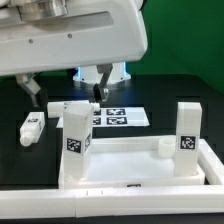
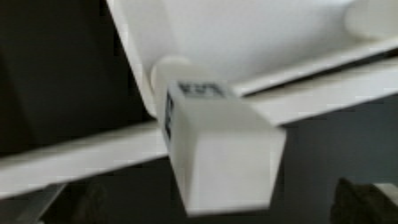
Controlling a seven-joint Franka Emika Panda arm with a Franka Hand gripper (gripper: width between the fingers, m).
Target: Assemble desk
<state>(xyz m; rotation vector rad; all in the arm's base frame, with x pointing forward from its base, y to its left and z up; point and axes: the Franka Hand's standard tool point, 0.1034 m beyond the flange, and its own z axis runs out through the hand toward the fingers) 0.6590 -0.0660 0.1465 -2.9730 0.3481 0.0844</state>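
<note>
Leg [image 1: 75,135]: upright, nine o'clock on desk top [image 1: 130,165]. Fingers [image 1: 97,93] apart, above it, untouching. Best lifted straight up, avoiding knocks.

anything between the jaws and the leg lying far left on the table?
Yes, the upright leg's top and another lying leg behind it. The loose leg lies on bare table at the exterior view's left; the open gripper hangs above the upright leg beside it.

light: bright, even | exterior view: sharp, soft shadows | wrist view: heavily blurred
</note>
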